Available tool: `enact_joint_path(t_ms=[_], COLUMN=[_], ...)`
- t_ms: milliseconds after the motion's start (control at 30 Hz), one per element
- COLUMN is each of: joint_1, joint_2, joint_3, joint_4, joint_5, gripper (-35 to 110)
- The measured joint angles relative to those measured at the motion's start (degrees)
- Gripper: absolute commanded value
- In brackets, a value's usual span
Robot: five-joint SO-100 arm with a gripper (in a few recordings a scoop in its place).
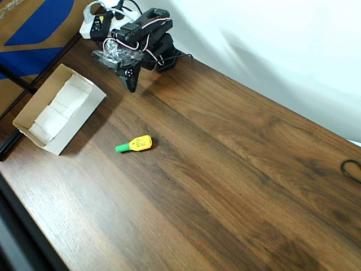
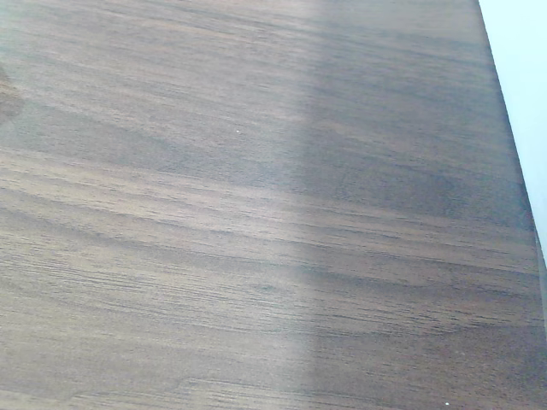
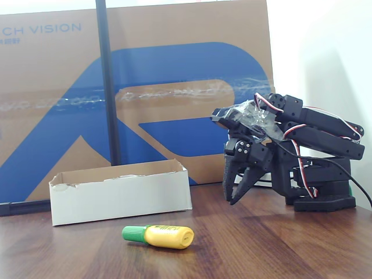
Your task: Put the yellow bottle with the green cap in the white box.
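Note:
The yellow bottle with the green cap (image 1: 135, 144) lies on its side on the wooden table, cap pointing left in the overhead view; the fixed view shows the bottle (image 3: 160, 236) in front of the box. The white box (image 1: 84, 121) stands open-topped to the left of the bottle, with its long wall (image 3: 122, 197) facing the fixed camera. My gripper (image 1: 131, 82) hangs folded at the arm's base at the back of the table, tips down just above the wood (image 3: 235, 199). Its fingers meet with nothing between them, well away from the bottle. Bare table wood (image 2: 256, 213) lies below in the wrist view.
A brown-and-blue cardboard sheet (image 3: 174, 87) and a black pole (image 3: 107, 87) stand behind the box. A black cable (image 1: 352, 169) lies at the table's right edge. The table's front-left edge (image 1: 22, 226) runs diagonally. A white wall (image 1: 282, 45) borders the far side.

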Motion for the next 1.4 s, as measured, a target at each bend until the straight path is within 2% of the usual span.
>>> enact_joint_path(t_ms=[600,867,1100,1400], joint_1=[-2.46,-3.34,-3.25,-5.01], joint_2=[0.00,-2.37,-0.62,-19.69], joint_3=[-0.26,-10.63,-12.30,-13.54], joint_4=[-0.35,2.11,3.87,-7.73], joint_5=[0.18,0.26,-0.88,0.79], gripper=[0,0,0,0])
